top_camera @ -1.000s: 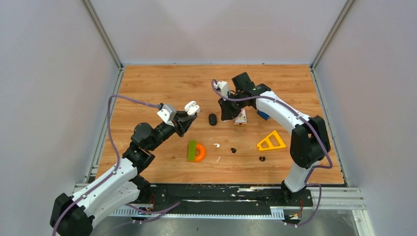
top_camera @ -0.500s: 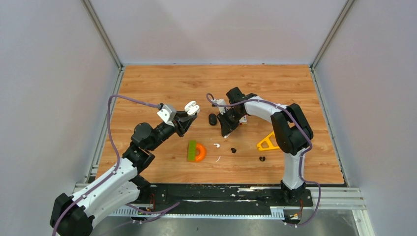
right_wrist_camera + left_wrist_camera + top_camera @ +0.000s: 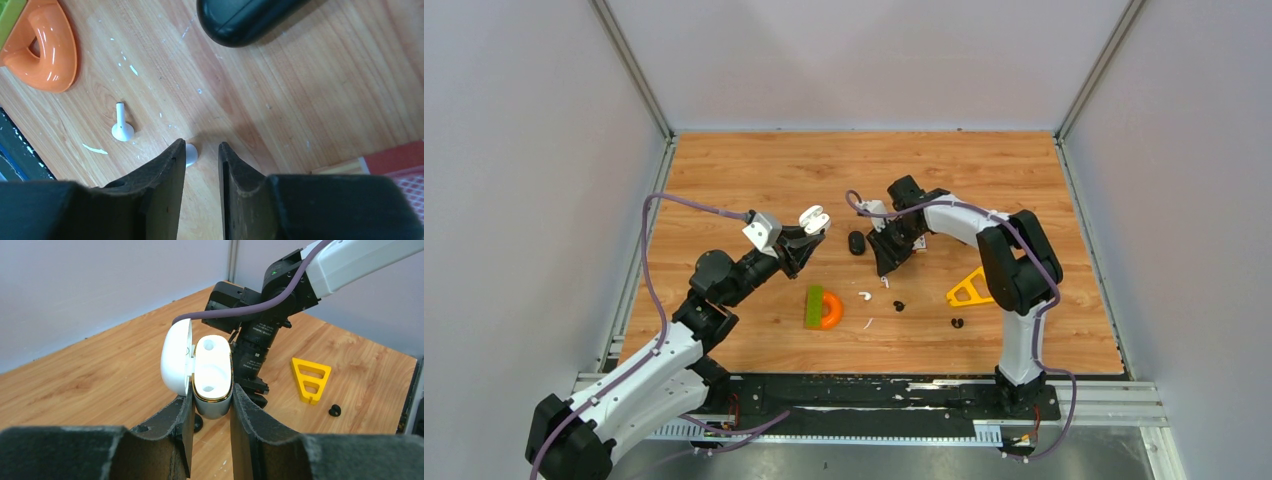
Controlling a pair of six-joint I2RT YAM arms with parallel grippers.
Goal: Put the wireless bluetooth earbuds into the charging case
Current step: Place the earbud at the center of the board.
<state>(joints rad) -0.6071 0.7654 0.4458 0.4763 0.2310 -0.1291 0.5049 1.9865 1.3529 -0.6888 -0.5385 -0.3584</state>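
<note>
My left gripper [image 3: 210,396] is shut on a white charging case [image 3: 212,375], held above the table with its lid hinged open [image 3: 814,217]. Both sockets in it show empty. My right gripper [image 3: 201,145] stands low over the table with its jaws open. One white earbud [image 3: 192,154] lies on the wood against the inner side of its left fingertip, partly hidden. A second white earbud [image 3: 121,129] lies further left. In the top view these white earbuds [image 3: 885,283] [image 3: 864,296] lie near two black ones [image 3: 898,305] [image 3: 957,323].
A shut black case [image 3: 856,243] lies just behind the right gripper [image 3: 886,268]. A green block with an orange ring [image 3: 822,308] and a thin white sliver [image 3: 867,324] lie in front. A yellow triangle [image 3: 972,288] lies to the right. A red-and-white item [image 3: 395,159] is beside the right finger.
The right arm dropped low over the table. Its jaws have widened, and a white earbud now lies at its tip. The left arm has not moved.
</note>
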